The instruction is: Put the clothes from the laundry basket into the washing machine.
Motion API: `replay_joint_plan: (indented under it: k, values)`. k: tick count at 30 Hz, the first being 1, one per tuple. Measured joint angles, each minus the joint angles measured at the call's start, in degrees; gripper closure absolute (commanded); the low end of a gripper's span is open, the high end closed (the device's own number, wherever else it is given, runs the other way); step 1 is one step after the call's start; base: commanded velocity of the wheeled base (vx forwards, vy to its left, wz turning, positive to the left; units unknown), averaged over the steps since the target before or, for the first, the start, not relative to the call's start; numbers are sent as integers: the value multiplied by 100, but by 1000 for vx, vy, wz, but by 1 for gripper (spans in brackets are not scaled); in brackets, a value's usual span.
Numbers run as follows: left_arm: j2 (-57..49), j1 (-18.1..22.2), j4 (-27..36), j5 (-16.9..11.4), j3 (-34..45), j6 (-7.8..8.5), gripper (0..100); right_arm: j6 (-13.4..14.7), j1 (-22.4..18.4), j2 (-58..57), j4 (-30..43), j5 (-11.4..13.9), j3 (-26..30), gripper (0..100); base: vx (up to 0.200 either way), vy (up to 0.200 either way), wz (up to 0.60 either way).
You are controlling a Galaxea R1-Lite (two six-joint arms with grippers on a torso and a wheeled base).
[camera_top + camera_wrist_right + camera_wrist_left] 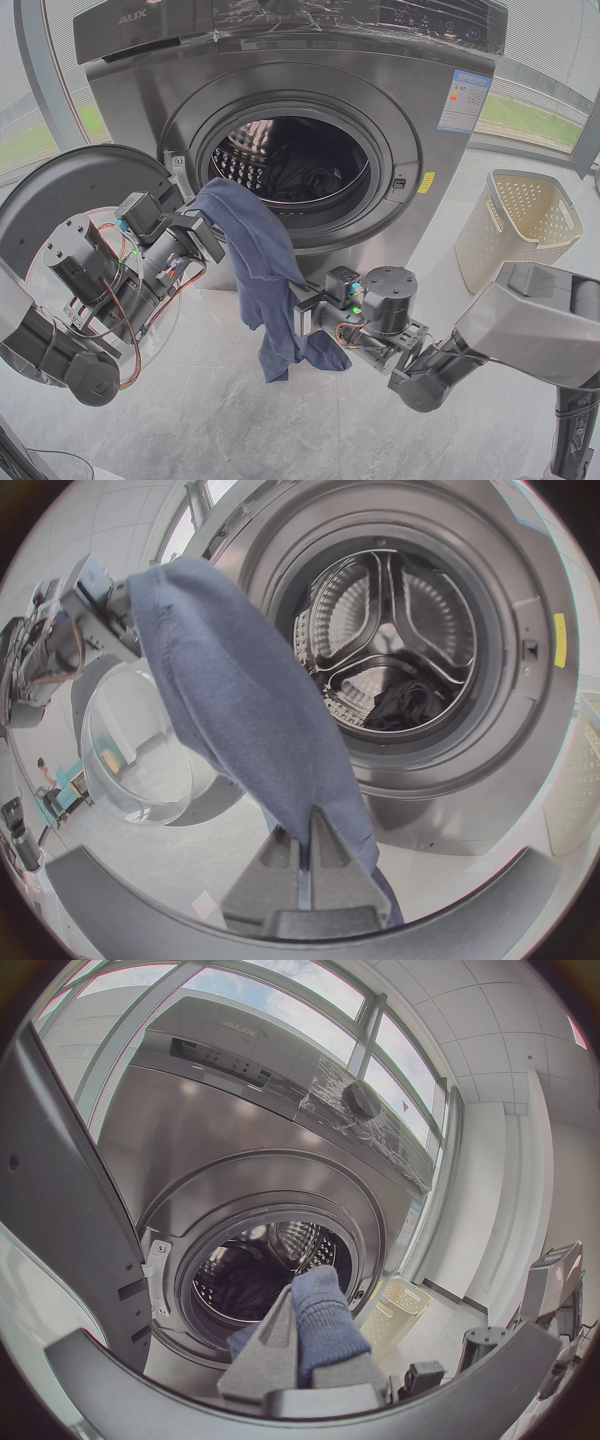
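Blue cloth garment (262, 262) held just near of the grey washing machine (350, 81).
Left gripper (199, 212) and right gripper (299, 301) both clamp it, likely spreading it for feeding inside.

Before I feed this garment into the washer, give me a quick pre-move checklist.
1. Door swung open: ok.
2. Left hand shut on blue garment: ok.
3. Right hand shut on the garment lower down: ok.
4. Garment inside the drum: not ok, it hangs outside, before the opening.
5. Room in drum: ok, dark clothes lie low inside.
6. Garment tail clear of floor: cannot tell.
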Motion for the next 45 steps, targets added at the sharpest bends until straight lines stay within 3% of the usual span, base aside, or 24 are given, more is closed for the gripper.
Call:
replay_joint_plan:
  k: [12, 22, 27, 36, 40, 41, 45]
  values:
    - [13, 2, 9, -4, 30, 0, 100, -22, -807, -652, -430, 93, 773, 100, 0, 0, 0]
    - [-7, -35, 0, -28, 83, 6, 100, -39, -1215, -667, -428, 158, 243, 100, 0, 0, 0]
    - [-18, -20, -17, -46, 140, 6, 100, -37, -1292, -956, -460, 232, 282, 100, 0, 0, 0]
    - [-38, 113, 11, -57, 146, 6, 100, -77, -1297, -1482, -468, 478, 1200, 100, 0, 0, 0]
    - [-39, 130, 16, -52, 149, 6, 100, -156, -1303, -1438, -490, 497, 1293, 100, 0, 0, 0]
    - [-41, 118, 11, -46, 154, 6, 100, -174, -1308, -1403, -488, 495, 1239, 0, 0, 0, 0]
    - [-57, 4, -28, -15, 173, 6, 100, -234, -1378, -1107, -460, 467, 789, 0, 0, 0, 0]
